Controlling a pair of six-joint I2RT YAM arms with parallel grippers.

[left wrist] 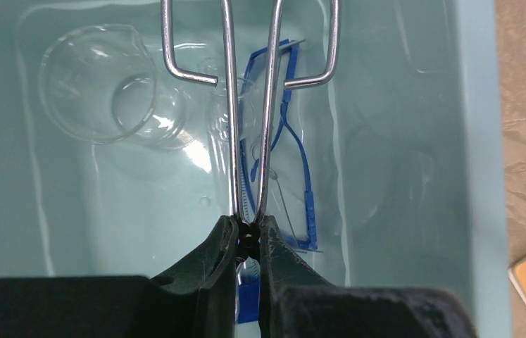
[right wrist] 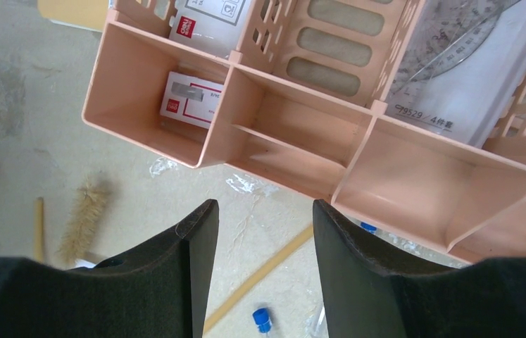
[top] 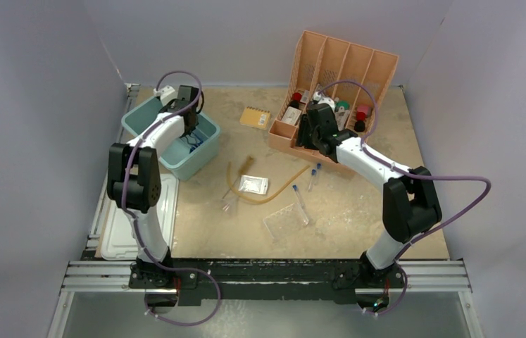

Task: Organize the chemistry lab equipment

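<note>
– Over the teal bin (left wrist: pixel 474 141), entry one: our left tool (left wrist: pixel 248 236), clamped on the metal tongs (left wrist: pixel 232 105) at the end where their two wires meet. The rest of the tongs reaches into the bin.

– Contents beneath, as we log them?

– Blue-framed goggles (left wrist: pixel 308 176) on the bin floor, directly under the tongs, and a clear glass beaker (left wrist: pixel 98 84) beside them. We cannot tell whether the tongs touch the floor.

– Step in hand?

– Stowing the tongs, by our judgement. The next move calls for parting the fingers so the tongs settle by the goggles, then lifting straight up, clear of the bin walls.

– Entry two?

– Our right tool (right wrist: pixel 263 211), fingers apart, holding nothing, poised before the peach divider (right wrist: pixel 302 79).

– Outstanding on the tabletop (top: pixel 358 211)?

– Amber rubber tubing (top: pixel 277 195), with the small clear bag (top: pixel 253 184) lying against it. Blue-capped test tubes (top: pixel 301 204) near the clear tube rack (top: pixel 282 222). We count all four as unsorted.
</note>
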